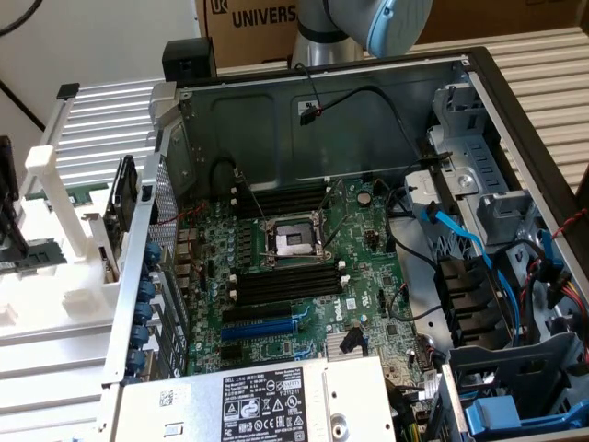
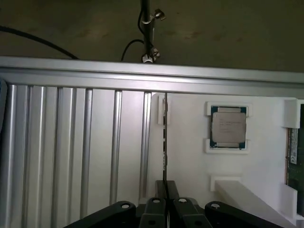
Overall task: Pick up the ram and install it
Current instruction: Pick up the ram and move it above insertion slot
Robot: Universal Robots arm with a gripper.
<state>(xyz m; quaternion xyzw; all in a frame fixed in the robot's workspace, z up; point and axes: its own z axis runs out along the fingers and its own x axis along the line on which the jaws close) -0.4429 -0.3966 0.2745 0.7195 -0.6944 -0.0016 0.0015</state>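
While gripper [image 2: 166, 186] clamps ram [image 2: 165, 137] edge-on, narrow gap | 1 CPU chip [image 2: 229, 127] nr in white tray [image 2: 190, 142]

Silver arm [image 1: 319, 41], blue joint cap [image 1: 391, 23], black jaws

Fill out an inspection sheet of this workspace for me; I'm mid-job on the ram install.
Surface: slatted aluminium table, white fixture on it.
Job's things: ram edge-on, upright in the gripper; black memory slots look empty.
Clutter: processor chip seated in the fixture.
Grippers: gripper shut on the ram.
Cables: blue cables inside the open computer case.
Surroundings: cardboard box behind the case.
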